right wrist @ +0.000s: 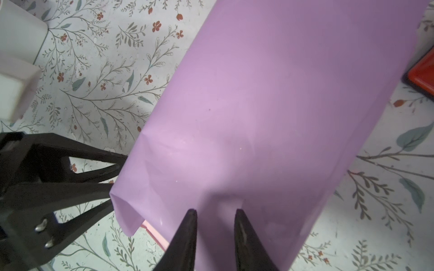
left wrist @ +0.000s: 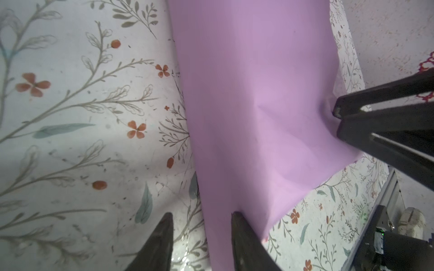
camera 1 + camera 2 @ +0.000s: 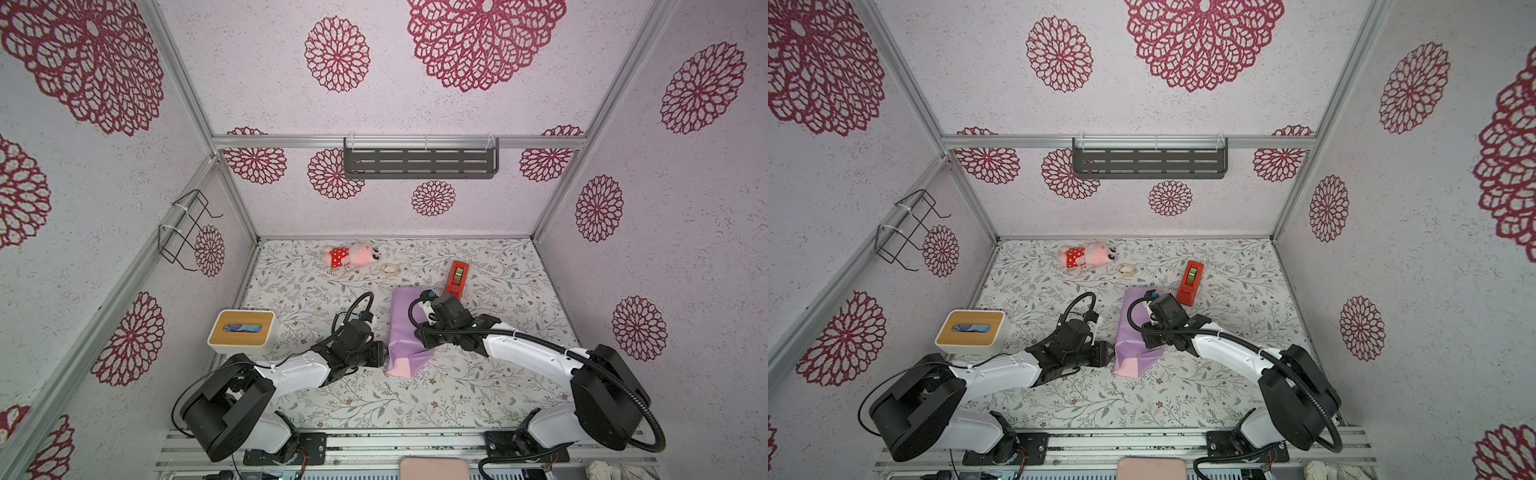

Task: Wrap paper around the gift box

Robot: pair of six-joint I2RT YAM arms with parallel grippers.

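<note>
Lilac paper (image 3: pixel 399 336) lies folded mid-table, just beside the red tape dispenser (image 3: pixel 457 276); the gift box can't be seen. The right gripper (image 1: pixel 216 210) is nipped narrow on a pucker of paper. The left gripper (image 2: pixel 202 213) sits half-closed astride its edge, one finger denting it, though whether it truly grips, I can't tell.

Both top views hang high over the 6 o'clock edge, looking down toward 12 o'clock across the whole table (image 3: pixel 415 399). Each wrist camera sits close above the paper (image 2: pixel 258 93), their shared ground.
</note>
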